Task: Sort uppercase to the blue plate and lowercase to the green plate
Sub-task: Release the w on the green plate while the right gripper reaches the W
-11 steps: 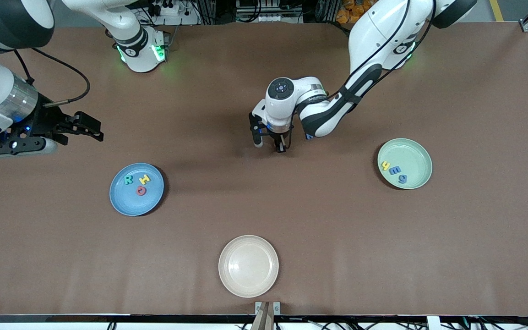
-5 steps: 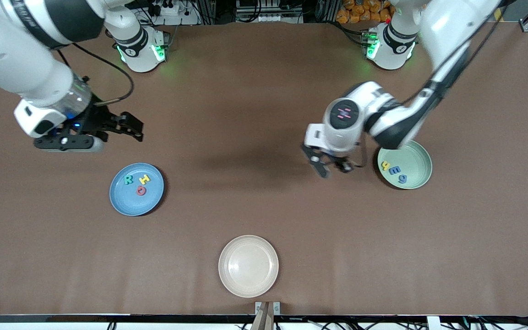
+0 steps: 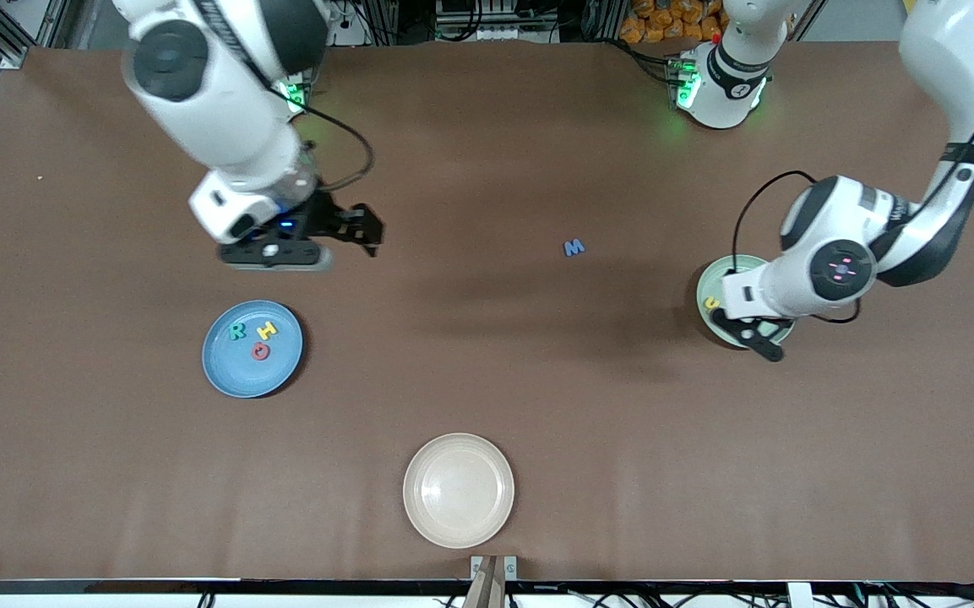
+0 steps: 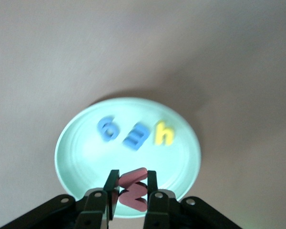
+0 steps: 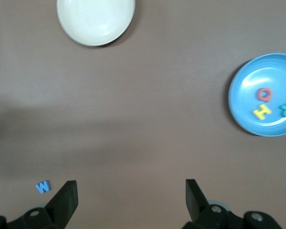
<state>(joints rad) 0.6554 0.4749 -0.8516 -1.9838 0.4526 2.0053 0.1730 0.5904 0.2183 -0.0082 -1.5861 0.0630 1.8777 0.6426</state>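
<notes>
Red foam w [image 4: 133,190] sat pinched in the left gripper [image 4: 132,194] directly above the green plate [image 4: 71,143], while the blue W [image 3: 574,247] lay mid-table, toward which the wide-open right gripper [image 5: 131,200] hovered.

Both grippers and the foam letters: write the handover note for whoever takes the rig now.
Left gripper: shut on the red w, over the green plate.
Right gripper: open, holding nothing, over bare table between the blue plate and the blue W.
Done: R, H and O lie in the blue plate; h, m and g lie in the green plate.
Left: release the red w into the green plate; move the blue W to the blue plate.
</notes>
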